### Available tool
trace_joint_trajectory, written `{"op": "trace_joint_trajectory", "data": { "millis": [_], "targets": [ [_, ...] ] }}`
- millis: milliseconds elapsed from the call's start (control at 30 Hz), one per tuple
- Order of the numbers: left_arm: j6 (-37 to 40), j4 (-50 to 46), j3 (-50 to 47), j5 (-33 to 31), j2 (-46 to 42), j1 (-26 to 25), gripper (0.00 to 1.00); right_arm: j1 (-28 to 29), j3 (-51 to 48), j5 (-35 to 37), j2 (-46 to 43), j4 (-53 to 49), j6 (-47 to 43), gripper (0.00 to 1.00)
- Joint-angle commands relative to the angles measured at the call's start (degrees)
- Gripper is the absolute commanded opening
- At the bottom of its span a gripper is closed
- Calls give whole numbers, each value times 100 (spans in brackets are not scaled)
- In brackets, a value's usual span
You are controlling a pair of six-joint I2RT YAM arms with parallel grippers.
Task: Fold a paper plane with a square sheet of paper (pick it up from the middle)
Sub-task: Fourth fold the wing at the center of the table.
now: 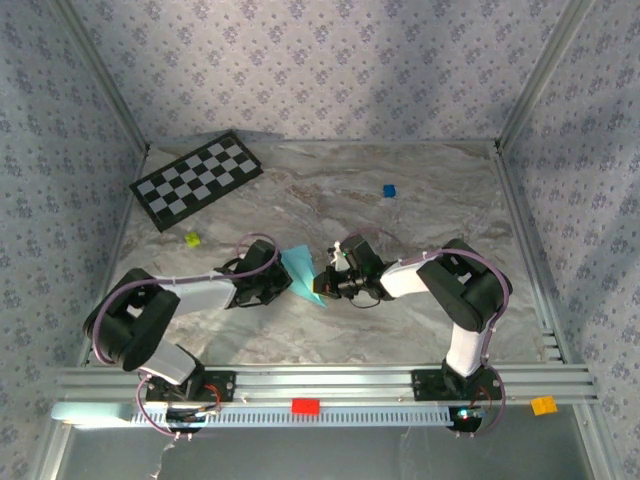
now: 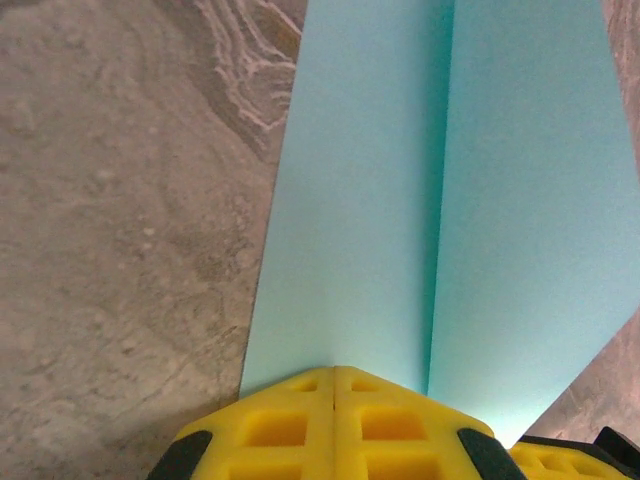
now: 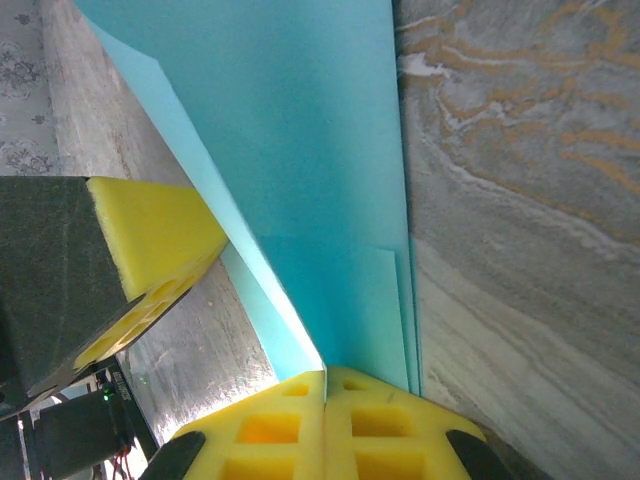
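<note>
The light sky-blue sheet of paper (image 1: 303, 273) is folded lengthwise into a slim, pointed, plane-like shape and held off the marble table between the two arms. My left gripper (image 1: 287, 281) is shut on its left side. In the left wrist view the yellow fingertips (image 2: 333, 372) meet on the paper's (image 2: 370, 200) near edge, and a centre crease runs away from them. My right gripper (image 1: 326, 283) is shut on the opposite side. In the right wrist view its jaws (image 3: 326, 373) pinch several layers of paper (image 3: 300, 150), and the left gripper's yellow finger (image 3: 150, 240) shows at the left.
A black-and-white checkerboard (image 1: 196, 180) lies at the back left. A tiny blue cube (image 1: 389, 190) sits at the back right and a small yellow-green piece (image 1: 192, 239) on the left. Red (image 1: 305, 406) and orange (image 1: 543, 405) blocks rest on the front rail. Patterned walls close in the table.
</note>
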Motion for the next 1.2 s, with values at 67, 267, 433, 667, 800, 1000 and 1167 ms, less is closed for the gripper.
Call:
{"op": "trace_joint_trajectory", "data": {
  "millis": [67,267,433,667,800,1000,1167],
  "targets": [
    [-30,-247,-51,-116,-147,-43,0,106,-71,55,91,-538,-95,0],
    [-33,-220,-65,-104,-154,-43,0,105,-81,72,40,-597,-115,0],
    [-25,-231,-57,-104,-162,-42,0,118,-70,38,56,-597,-116,0],
    [-32,-224,-74,-104,-183,-43,0,126,-89,28,65,-510,-63,0],
    [-24,-216,-57,-103,-158,-45,0,119,-81,28,80,-509,-51,0],
    [-23,-229,-64,-112,-176,-42,0,125,-81,29,74,-510,-37,0],
    [-6,-268,-57,-120,-188,-45,0,117,-143,27,27,-383,53,0]
  ]
}}
